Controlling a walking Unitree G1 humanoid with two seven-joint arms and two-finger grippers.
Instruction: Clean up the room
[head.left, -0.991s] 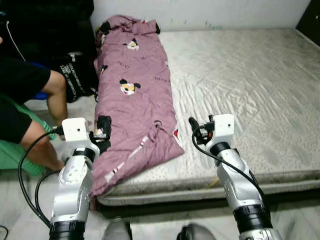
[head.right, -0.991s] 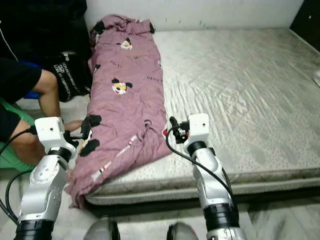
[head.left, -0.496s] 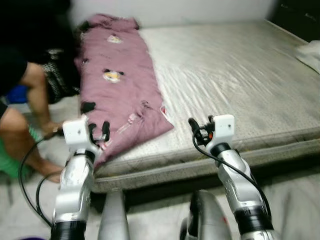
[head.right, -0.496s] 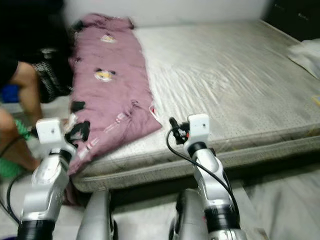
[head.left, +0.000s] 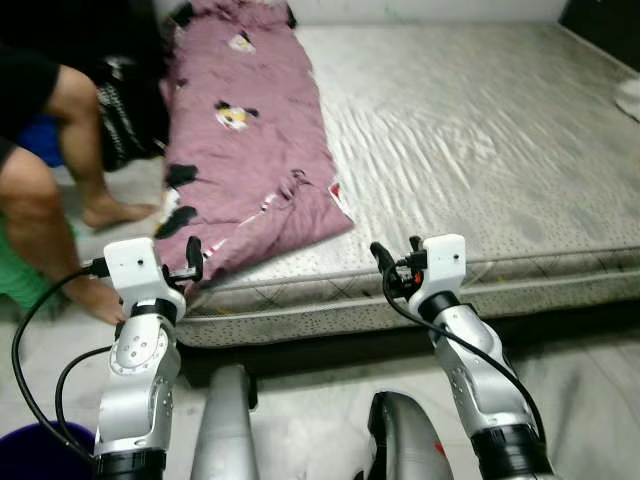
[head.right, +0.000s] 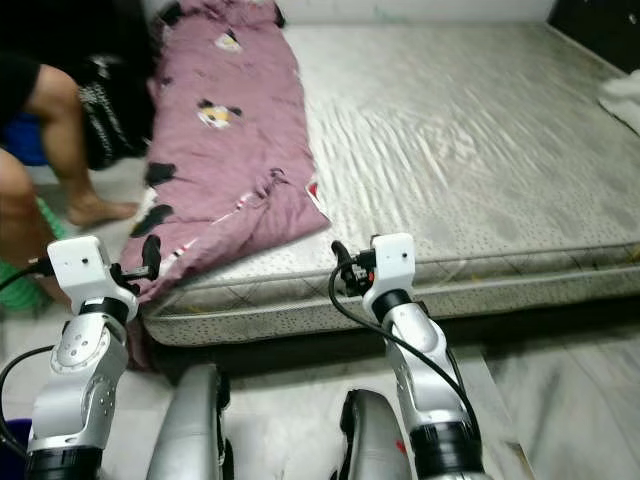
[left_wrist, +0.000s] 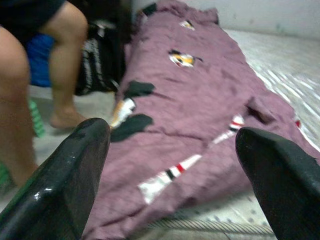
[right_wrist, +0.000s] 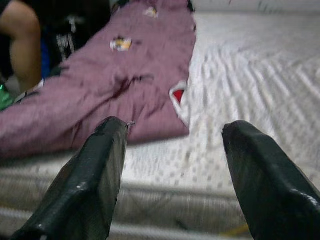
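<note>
Left eye view: we count 1 mattress (head.left: 480, 130), the largest item, bare and grey, lying low on the floor and taking up most of the upper frame. 1 purple quilt (head.left: 250, 150) w/ cartoon-mouse prints lies lengthwise along the mattress's left edge; its near corner droops over the side toward the floor. 1 person sits just left of the mattress; we see 2 bare legs (head.left: 40, 190), feet on the floor beside the quilt. 1 black bag (head.left: 130, 120) w/ white lettering stands between the legs and the quilt. 1 dark blue bucket (head.left: 40, 455) shows at the lower left corner, by the left arm's base.

2 arms are raised in front of the mattress's near side. Left gripper (left_wrist: 175, 165): fingers spread wide, nothing between them, aimed at the drooping quilt corner but apart from it. Right gripper (right_wrist: 175, 165): fingers likewise spread wide, nothing held, pointing at the mattress edge near the quilt's right-hand corner, no contact.

1 white cloth item (head.left: 630, 95) sits at the far right edge of the mattress; too cropped to ID.
</note>
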